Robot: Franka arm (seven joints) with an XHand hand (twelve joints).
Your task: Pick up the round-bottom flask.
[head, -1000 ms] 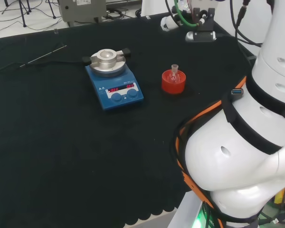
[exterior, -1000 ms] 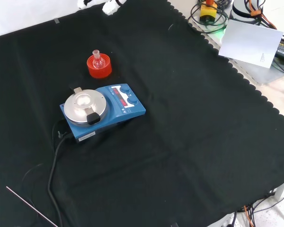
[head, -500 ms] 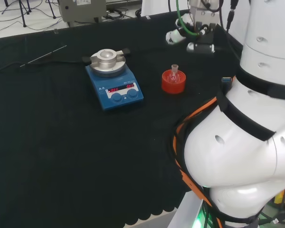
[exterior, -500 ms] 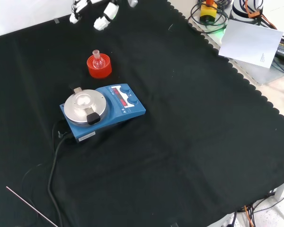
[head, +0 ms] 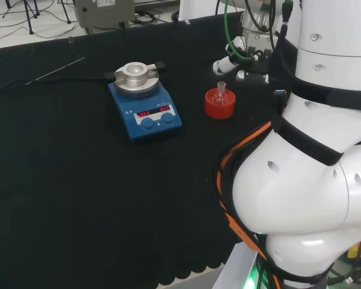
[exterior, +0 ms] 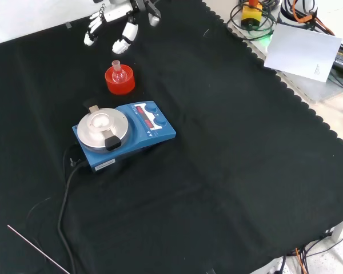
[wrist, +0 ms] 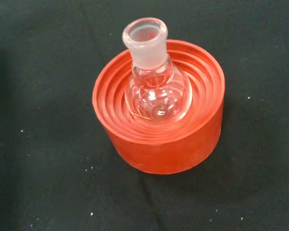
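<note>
A small clear round-bottom flask (wrist: 156,91) stands upright in a red ribbed ring stand (wrist: 159,139) on the black cloth. In the front view the flask (exterior: 118,71) and its stand (exterior: 120,81) sit just beyond the blue hotplate. The black and white hand (exterior: 121,23) hangs above and beyond the flask with its fingers (exterior: 122,41) bent and spread, holding nothing. In the head view the hand (head: 236,59) is a little right of and beyond the flask (head: 221,92) in its stand (head: 219,105), apart from it.
A blue hotplate stirrer (head: 144,105) with a round metal top (exterior: 102,128) stands left of the flask in the head view, its cable (exterior: 66,197) trailing over the cloth. A thin metal rod (head: 54,71) lies far left. The arm's white links (head: 307,168) stand at right.
The hand has come down from the far edge of the cloth toward the flask and now hangs close beside it. The flask, stand and hotplate have not moved.
</note>
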